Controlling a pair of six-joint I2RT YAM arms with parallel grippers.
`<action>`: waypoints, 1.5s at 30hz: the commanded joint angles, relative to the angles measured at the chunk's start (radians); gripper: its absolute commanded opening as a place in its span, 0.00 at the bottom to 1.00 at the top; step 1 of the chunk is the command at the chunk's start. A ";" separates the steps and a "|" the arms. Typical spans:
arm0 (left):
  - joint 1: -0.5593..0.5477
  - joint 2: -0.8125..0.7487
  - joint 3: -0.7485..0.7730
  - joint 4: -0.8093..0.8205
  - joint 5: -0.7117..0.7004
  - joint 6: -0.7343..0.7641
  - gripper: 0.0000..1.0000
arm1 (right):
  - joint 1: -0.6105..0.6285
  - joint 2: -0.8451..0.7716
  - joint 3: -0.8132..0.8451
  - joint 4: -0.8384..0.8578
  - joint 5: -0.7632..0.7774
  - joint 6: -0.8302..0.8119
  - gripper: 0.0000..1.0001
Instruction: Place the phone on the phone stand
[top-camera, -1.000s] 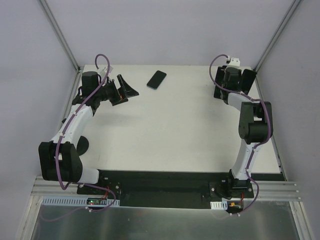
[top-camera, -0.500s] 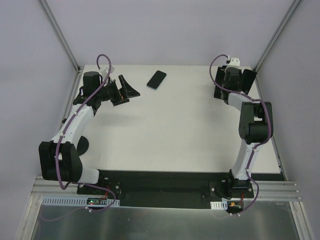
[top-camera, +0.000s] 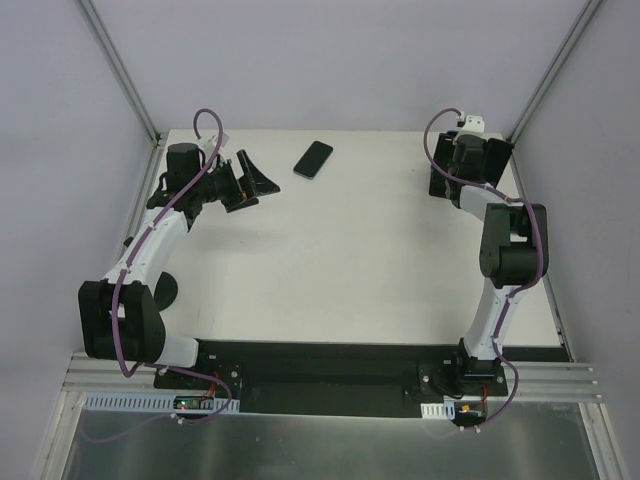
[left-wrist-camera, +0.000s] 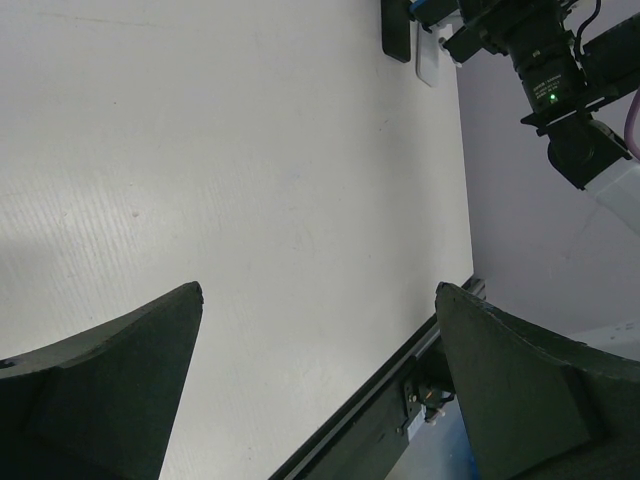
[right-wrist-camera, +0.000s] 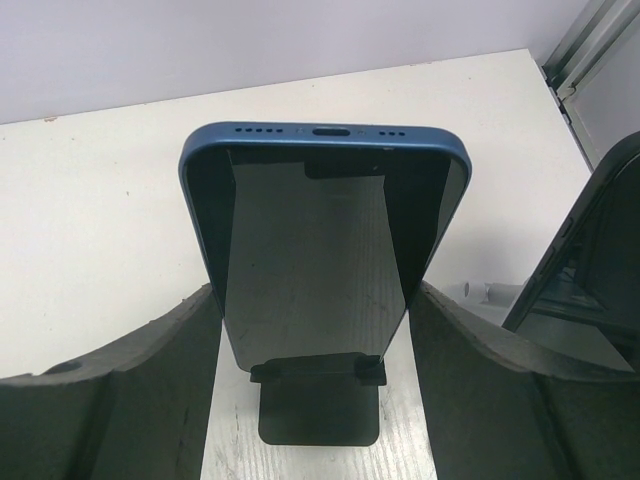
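Note:
In the right wrist view a blue phone (right-wrist-camera: 320, 250) stands upright, port end up, with its lower edge in the lip of a black phone stand (right-wrist-camera: 318, 405). My right gripper (right-wrist-camera: 315, 295) holds the phone by its two long sides, one finger against each. In the top view this gripper (top-camera: 447, 178) is at the back right of the table, and the phone and stand are hidden under the wrist. My left gripper (top-camera: 250, 178) is open and empty at the back left, and it also shows in the left wrist view (left-wrist-camera: 318, 290).
A second dark phone (top-camera: 313, 158) lies flat at the back of the table, between the arms. A dark flat object (right-wrist-camera: 580, 280) leans just right of my right fingers. The table's back edge and the enclosure walls are close behind the stand.
My right wrist has shifted slightly to the right and back. The left arm and the flat phone have not moved.

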 joint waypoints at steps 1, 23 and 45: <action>-0.007 -0.007 0.004 0.033 0.022 -0.003 0.99 | -0.013 -0.007 0.053 0.029 -0.023 0.017 0.34; -0.008 -0.014 0.004 0.033 0.026 -0.001 0.99 | 0.030 -0.102 0.096 -0.102 0.067 -0.035 0.97; -0.022 -0.348 0.018 -0.322 -0.340 0.042 0.88 | 0.501 -0.504 -0.005 -0.428 0.030 0.162 0.97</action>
